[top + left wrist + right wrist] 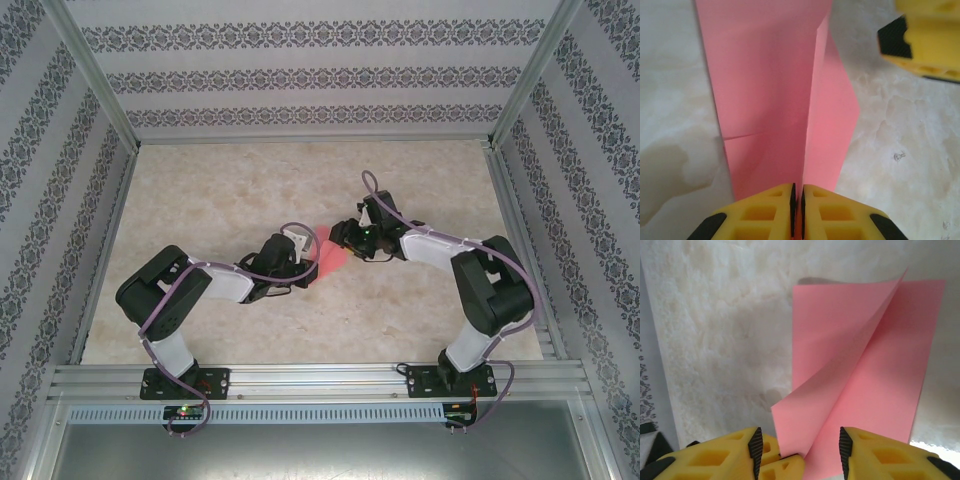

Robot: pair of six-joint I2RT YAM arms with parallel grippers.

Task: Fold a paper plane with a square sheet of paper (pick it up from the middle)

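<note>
Left pincer [797, 212] clamped shut on crease of pink paper sheet [765, 90] at tabletop [900, 150] centre; right pincer [800, 445] gaped around lifted flap [840, 365]. Paper looked thin, floppy, tear-prone: grip creased edges.

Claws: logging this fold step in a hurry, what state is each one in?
Left claw: closed on the pink paper.
Right claw: open, a folded paper corner between its jaws.

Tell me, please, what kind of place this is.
Probably a robot test booth, not a home: an aluminium frame holds wallpapered panels around a marble-patterned table, with a left arm and right arm bolted to a rail.
</note>
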